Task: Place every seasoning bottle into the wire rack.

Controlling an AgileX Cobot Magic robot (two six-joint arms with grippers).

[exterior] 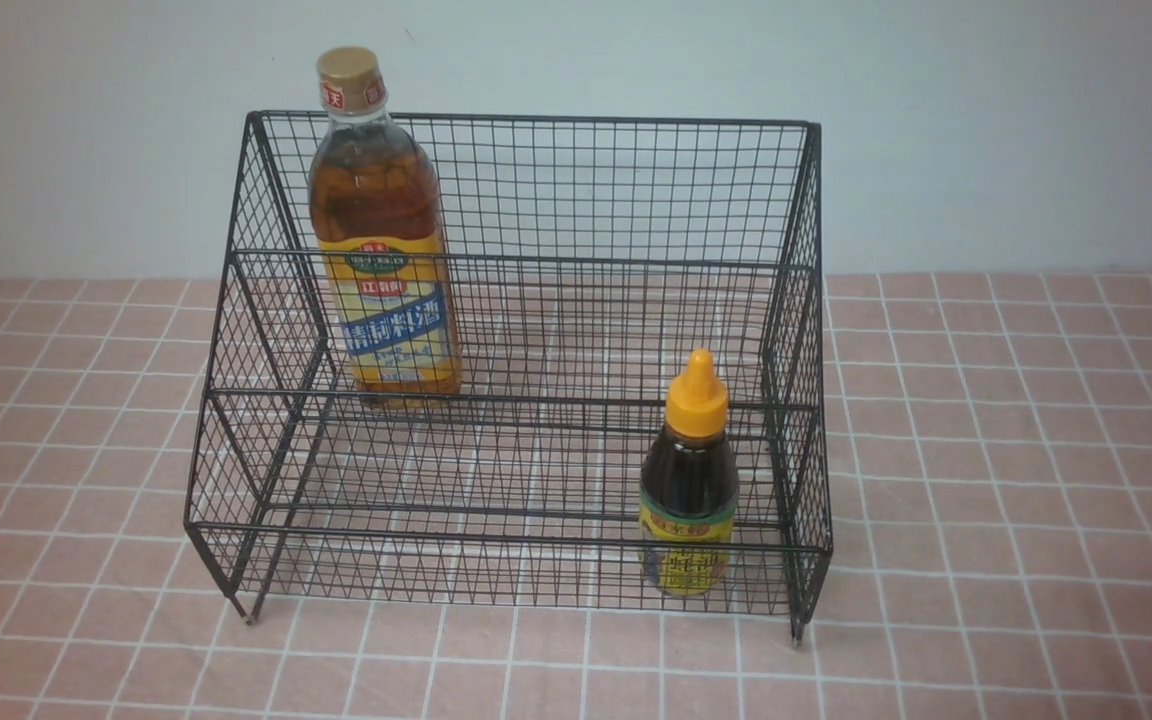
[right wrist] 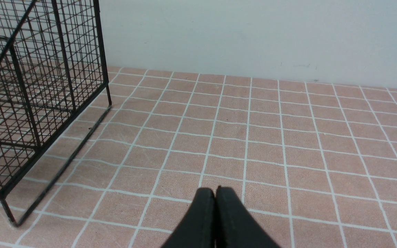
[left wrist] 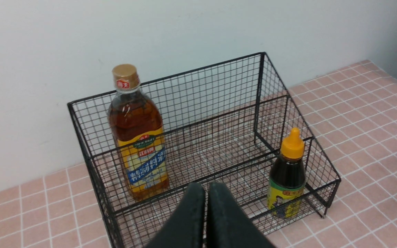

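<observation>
1. Pink tiled counter covering (exterior: pixel 1016 500) with white grid lines is seen running back to a plain pale wall (exterior: pixel 986 130); neither arm appears in the front view.
2. In the left wrist view the left gripper (left wrist: pixel 205 193) is seen with its two dark fingers pressed together and nothing between them, raised above the counter's near side and aimed down at the rack.
3. In the right wrist view the right gripper (right wrist: pixel 215 196) is likewise closed and empty, held low over bare tiles on the counter's right side, beside the rack's end.
4. Just beyond the left gripper, the large black wire-mesh three-row rack (exterior: pixel 536 120) is set on short legs at the middle of the counter, its tall back toward the far edge and wall.
5. The tall clear bottle of amber liquid with gold cap and yellow-blue label (exterior: pixel 386 250) is stood upright in the rear row, toward the rack's left end, where the tall back gives it support.
6. The small dark bottle with orange nozzle cap and yellow label (exterior: pixel 688 490) is stood upright in the front row, near the rack's right end.
7. Both bottles being inside the rack, the task is judged complete, and the arms appear parked clear of it.
</observation>
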